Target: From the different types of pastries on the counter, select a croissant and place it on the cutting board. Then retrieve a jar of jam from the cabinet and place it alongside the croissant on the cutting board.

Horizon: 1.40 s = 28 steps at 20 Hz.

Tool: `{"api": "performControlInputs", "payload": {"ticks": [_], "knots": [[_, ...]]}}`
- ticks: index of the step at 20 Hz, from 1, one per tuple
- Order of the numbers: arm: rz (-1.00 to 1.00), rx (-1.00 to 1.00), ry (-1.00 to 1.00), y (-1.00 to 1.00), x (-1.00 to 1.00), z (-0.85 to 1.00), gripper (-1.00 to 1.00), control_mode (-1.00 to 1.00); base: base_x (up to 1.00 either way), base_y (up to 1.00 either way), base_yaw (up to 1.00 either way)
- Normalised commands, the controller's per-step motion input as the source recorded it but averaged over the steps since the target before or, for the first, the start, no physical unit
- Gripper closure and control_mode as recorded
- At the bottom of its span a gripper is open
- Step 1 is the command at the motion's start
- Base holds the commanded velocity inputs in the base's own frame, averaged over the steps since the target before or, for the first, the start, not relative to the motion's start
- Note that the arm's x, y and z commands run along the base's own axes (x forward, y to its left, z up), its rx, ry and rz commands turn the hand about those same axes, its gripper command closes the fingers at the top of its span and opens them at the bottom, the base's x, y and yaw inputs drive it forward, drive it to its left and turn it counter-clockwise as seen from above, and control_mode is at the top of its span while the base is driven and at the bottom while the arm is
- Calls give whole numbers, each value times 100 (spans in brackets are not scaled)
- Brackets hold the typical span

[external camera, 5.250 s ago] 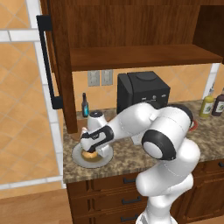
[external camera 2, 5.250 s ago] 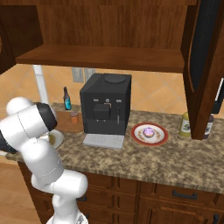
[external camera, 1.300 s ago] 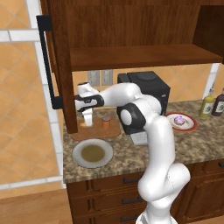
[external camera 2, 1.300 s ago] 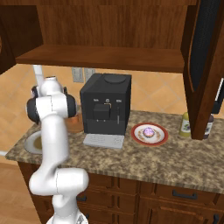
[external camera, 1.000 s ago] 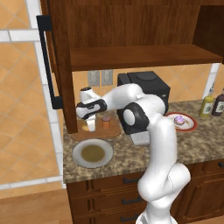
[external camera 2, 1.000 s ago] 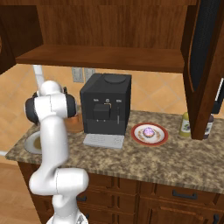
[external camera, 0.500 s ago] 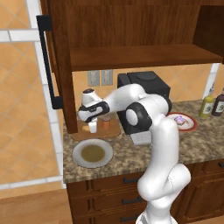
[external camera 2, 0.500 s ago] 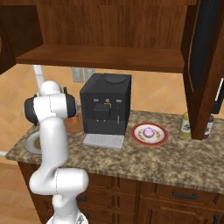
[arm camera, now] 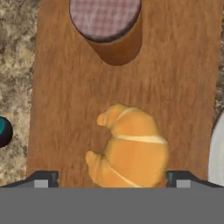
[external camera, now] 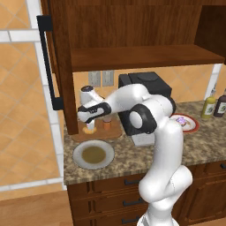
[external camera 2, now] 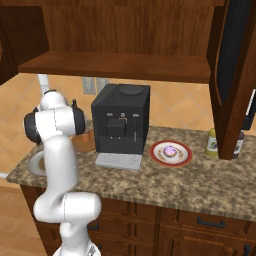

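The golden croissant [arm camera: 129,146] lies on the reddish-brown cutting board [arm camera: 175,78]. My gripper [arm camera: 111,179] hangs straight over it, open, one fingertip [arm camera: 41,178] on each side of the pastry and apart from it. The jar of jam [arm camera: 107,24], orange-brown with a checked lid, stands upright on the same board beyond the croissant. In the left base view the gripper [external camera: 90,124] points down at the croissant [external camera: 90,129], with the jar [external camera: 107,125] just to its right on the board [external camera: 112,132]. The cabinet [external camera: 141,57] above stands open. A pink frosted pastry [external camera 2: 171,150] sits on the counter [external camera 2: 165,182].
A round grey-brown plate [external camera: 93,154] lies in front of the board. A black coffee machine [external camera 2: 120,122] stands right of it. The pink pastry rests on a red-rimmed plate [external camera 2: 184,159]. Bottles [external camera: 209,106] stand at the far right. The open cabinet door with its black handle [external camera: 47,62] hangs at the left.
The hand rose a little from the board and the jaws opened wide, letting go of the croissant, which now rests on the board.
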Motion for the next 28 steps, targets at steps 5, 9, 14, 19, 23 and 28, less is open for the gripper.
{"api": "performControlInputs", "payload": {"ticks": [5,9,14,19,23,28], "knots": [[-4,33,1,-7,-40,64,-100,-100,0,0,0],[-3,17,0,-2,-100,-2,-100,-100,0,0,0],[0,-5,-3,54,-100,-23,-100,-100,0,0,0],[-2,0,-3,-11,-99,100,-100,-100,0,0,0],[-7,2,-2,-57,-100,100,-100,-100,0,0,0],[-7,8,0,-62,-100,85,-100,-100,0,0,0]]}}
